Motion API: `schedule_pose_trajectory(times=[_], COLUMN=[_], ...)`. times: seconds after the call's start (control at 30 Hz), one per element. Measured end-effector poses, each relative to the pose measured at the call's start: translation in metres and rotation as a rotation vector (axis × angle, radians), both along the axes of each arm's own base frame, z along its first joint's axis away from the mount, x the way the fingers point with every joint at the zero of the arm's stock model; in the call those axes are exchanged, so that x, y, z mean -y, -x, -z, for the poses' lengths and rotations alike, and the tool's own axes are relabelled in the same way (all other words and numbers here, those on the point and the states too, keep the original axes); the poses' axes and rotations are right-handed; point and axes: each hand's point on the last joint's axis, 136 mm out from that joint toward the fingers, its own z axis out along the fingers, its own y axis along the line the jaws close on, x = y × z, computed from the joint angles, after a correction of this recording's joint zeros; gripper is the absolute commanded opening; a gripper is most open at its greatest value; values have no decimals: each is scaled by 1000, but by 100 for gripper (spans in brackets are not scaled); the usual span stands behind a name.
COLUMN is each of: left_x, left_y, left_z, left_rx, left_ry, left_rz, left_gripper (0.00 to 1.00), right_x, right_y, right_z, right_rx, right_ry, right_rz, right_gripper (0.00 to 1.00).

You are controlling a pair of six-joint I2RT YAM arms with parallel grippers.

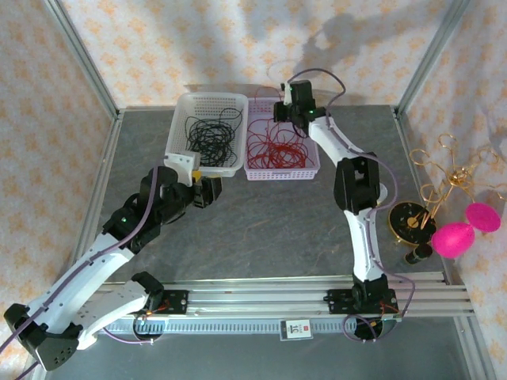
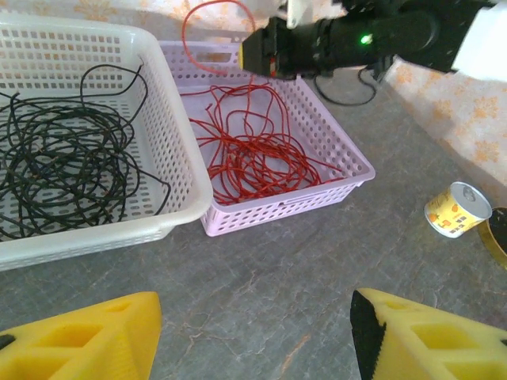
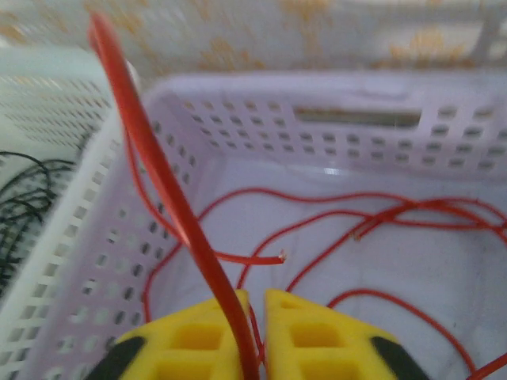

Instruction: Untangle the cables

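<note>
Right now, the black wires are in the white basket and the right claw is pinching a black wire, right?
No. The right claw is pinching a red wire, not a black one; the right wrist view shows it between the yellow fingers. The black wires are in the white basket.

Top view: bright, even light, prob. from above/front. The right arm throws a soft grey shadow on the back wall [image 1: 348, 36]. Desk [image 1: 261, 214] is evenly lit w/ a matte look.

Left wrist view: well lit & sharp in mid-field, black cables [image 2: 63, 166] crisp. Left end effector [image 2: 253, 332] is a bit soft at the bottom edge.

Right wrist view: blurry overall. Red cable [image 3: 158, 182] close to the lens is out of focus, and the lilac basket [image 3: 356, 127] is pale, washed out, w/ fuzzy holes.
</note>
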Motion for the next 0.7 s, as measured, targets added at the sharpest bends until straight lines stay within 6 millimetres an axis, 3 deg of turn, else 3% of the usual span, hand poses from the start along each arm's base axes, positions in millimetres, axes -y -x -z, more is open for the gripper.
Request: schedule_pose_trajectory(times=[0.17,0.33,0.5,0.57,0.7], left_x=[1,1,2,2,4], left_y=[-1,-1,-2,-3,-5], left_z=[16,28,31,31,38], left_rx=[-21,-35,-33,-26,-24], left_ry=[3,-2,4,8,14], left_rz=[-4,-5,-7,-7,-8], left_gripper=[66,67,67,67,67], right_x=[9,19,29,37,62], right_y=[-3,-9,1,20,76], right_z=[45,46,13,-12,-90], right_rx=[-61,-52,-7,20,161], right_ry=[41,65,70,68,35], right_rz=[32,59,88,99,141], right_gripper=[38,42,42,42,42])
